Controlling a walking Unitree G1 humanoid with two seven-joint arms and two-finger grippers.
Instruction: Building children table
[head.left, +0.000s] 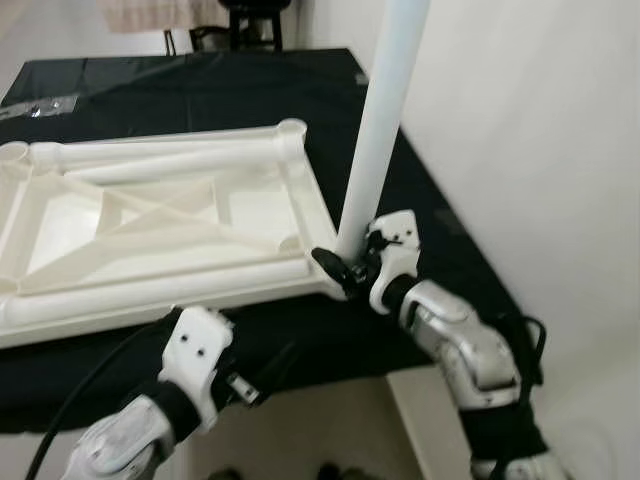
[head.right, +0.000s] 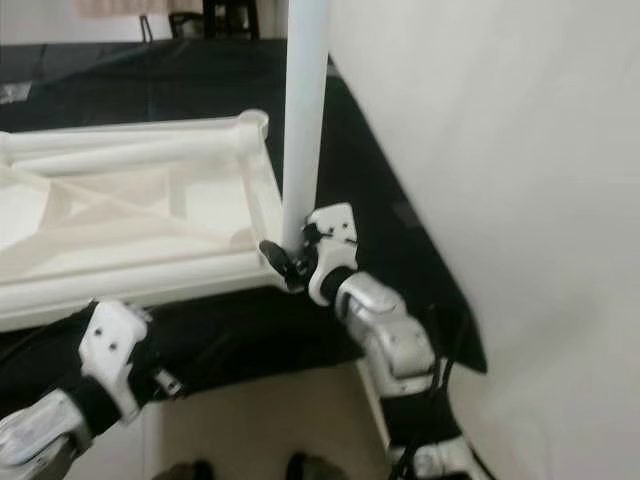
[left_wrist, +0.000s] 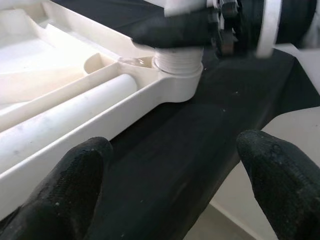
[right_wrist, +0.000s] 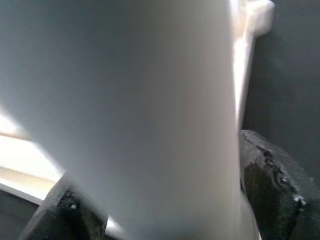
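Note:
The white plastic table top (head.left: 150, 230) lies upside down on a black cloth (head.left: 200, 90). A long white table leg (head.left: 385, 110) stands upright in the top's near right corner socket (left_wrist: 177, 75). My right gripper (head.left: 345, 262) is shut on the leg's lower end, a black finger (right_wrist: 265, 175) on each side of it. Three more white legs (head.left: 170, 160) lie inside the top. My left gripper (left_wrist: 172, 180) is open, low at the cloth's near edge, a little short of the same corner, holding nothing.
A white wall (head.left: 520, 120) runs close along the right side of the cloth. The dark legs of a piece of furniture (head.left: 250, 25) stand at the back. A small clear bag (head.left: 40, 106) lies at the cloth's far left. Pale floor (head.left: 330, 420) shows below the near edge.

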